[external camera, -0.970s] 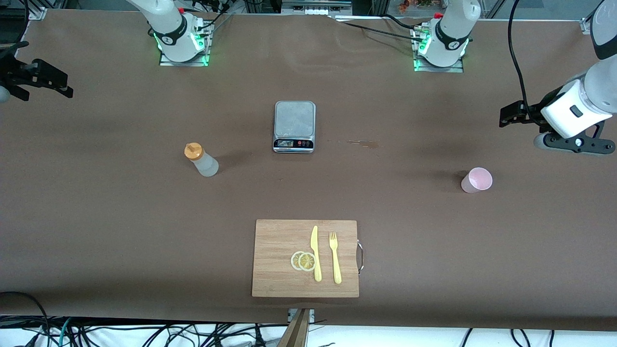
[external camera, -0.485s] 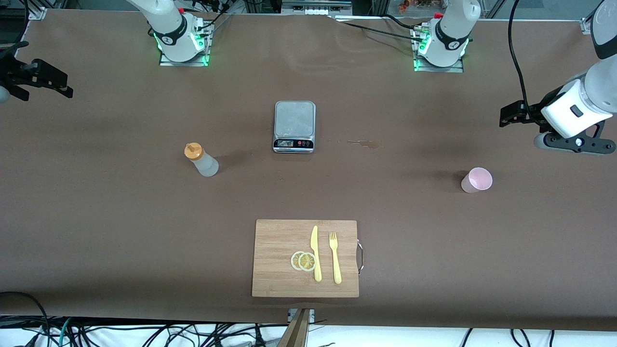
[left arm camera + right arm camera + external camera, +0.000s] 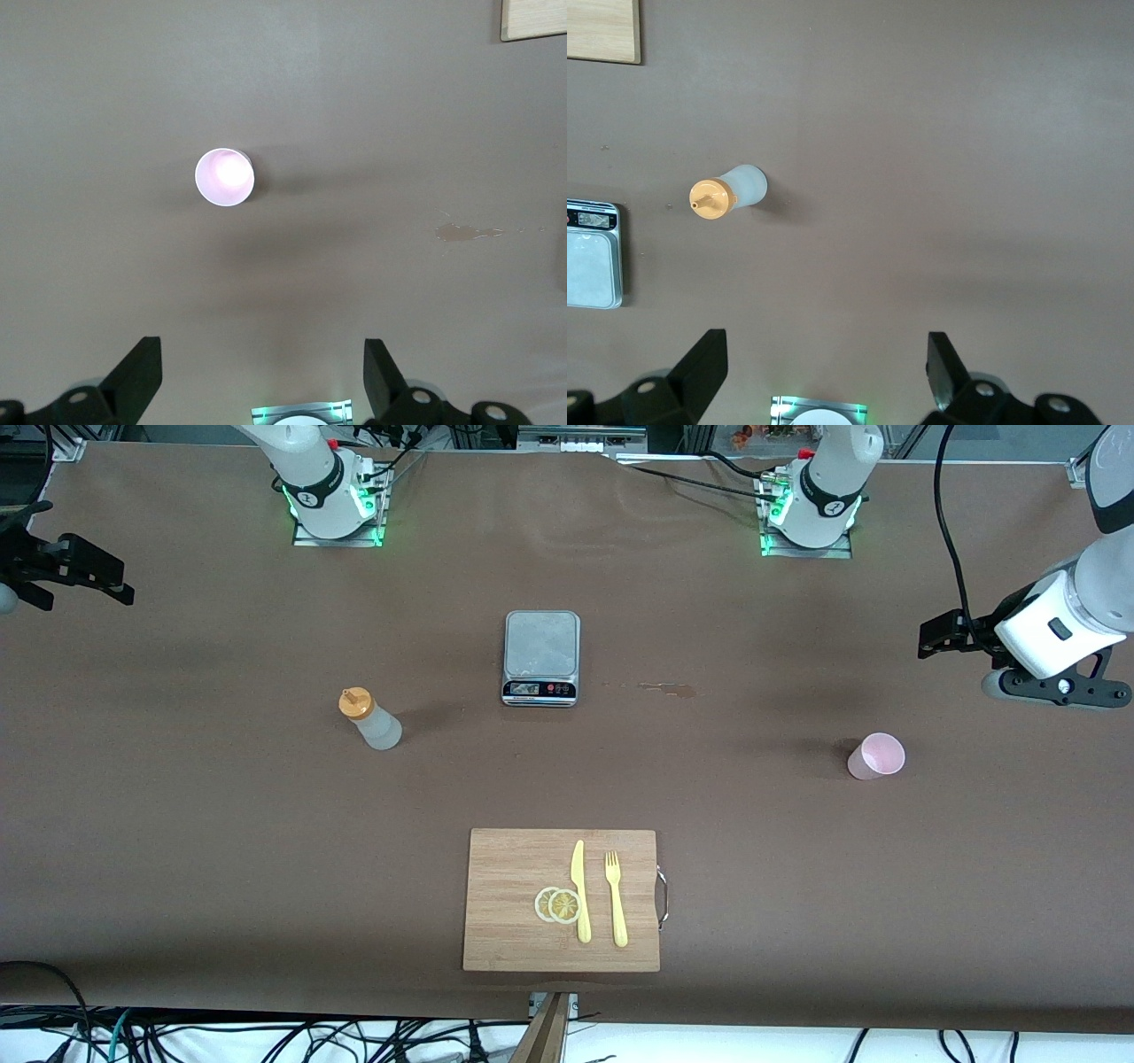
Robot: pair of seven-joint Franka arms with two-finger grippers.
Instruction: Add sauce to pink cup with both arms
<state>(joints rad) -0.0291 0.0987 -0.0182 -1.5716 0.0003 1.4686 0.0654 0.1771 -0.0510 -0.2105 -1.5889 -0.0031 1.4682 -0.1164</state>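
- Front view, progress: nothing is done yet; the sauce (image 3: 370, 721) stands capped and untouched toward the right arm's end of the table, the pink cup (image 3: 875, 757) stands empty, well apart, toward the left arm's end.
- Left gripper (image 3: 257, 376): empty, fingers spread wide, hanging over bare table near the cup.
- Right gripper (image 3: 824, 372): empty, fingers spread wide, over its own end of the table, away from the bottle.
- Remaining, by my reckoning: grasp bottle, grasp cup, bring together, squeeze.
- Count: one sauce bottle, one cup, one scale (image 3: 541, 657), one cutting board (image 3: 505, 868), one knife (image 3: 579, 890), one fork (image 3: 615, 898), two lemon slices (image 3: 558, 904), one dried stain (image 3: 660, 687).
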